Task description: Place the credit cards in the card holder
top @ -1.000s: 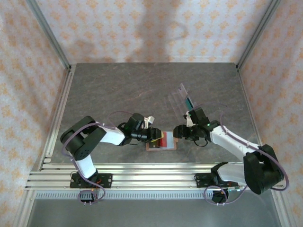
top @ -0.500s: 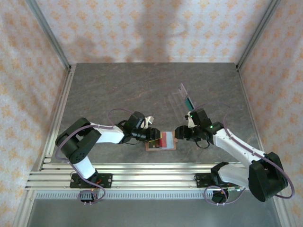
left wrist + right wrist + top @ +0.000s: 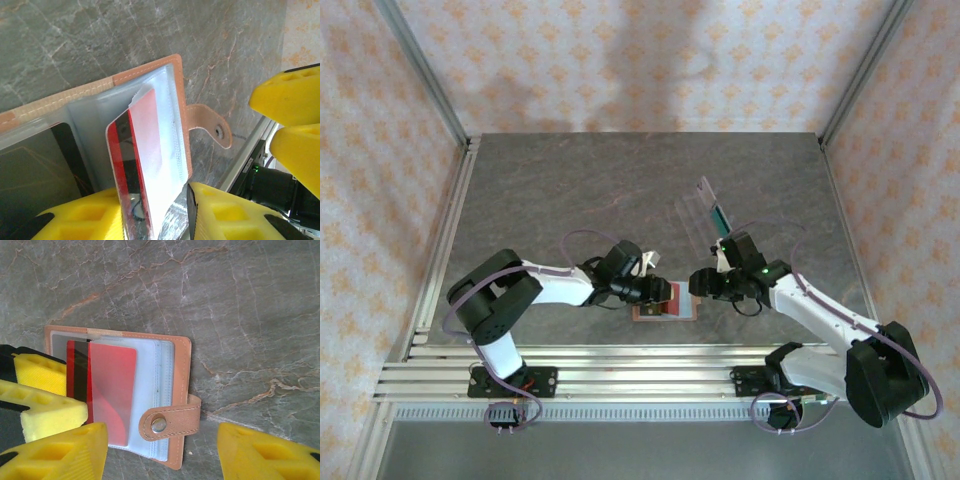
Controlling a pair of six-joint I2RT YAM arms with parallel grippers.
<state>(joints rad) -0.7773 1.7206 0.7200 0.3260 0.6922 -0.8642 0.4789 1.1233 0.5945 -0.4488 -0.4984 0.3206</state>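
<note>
The reddish-brown card holder (image 3: 686, 311) (image 3: 181, 370) lies open on the table, clear sleeves up and snap tab (image 3: 212, 127) folded across its right edge. A red credit card (image 3: 145, 130) (image 3: 112, 390) with a black stripe sits partly inside one sleeve. My left gripper (image 3: 658, 293) (image 3: 155, 220) is part open around the card's outer end, with a loose sleeve flap also between the jaws. A dark card (image 3: 40, 165) shows under the sleeve to its left. My right gripper (image 3: 697, 281) (image 3: 165, 455) hovers open over the holder's tab end, touching nothing.
A clear plastic stand (image 3: 700, 203) with a teal card (image 3: 720, 216) in it stands just behind the right gripper. Metal rails (image 3: 620, 365) run along the near table edge, close to the holder. Frame posts and patterned walls close in the sides.
My left gripper has moved right with the red card, which now sits deeper in the sleeve. The holder has shifted slightly right. The right gripper has hardly moved.
</note>
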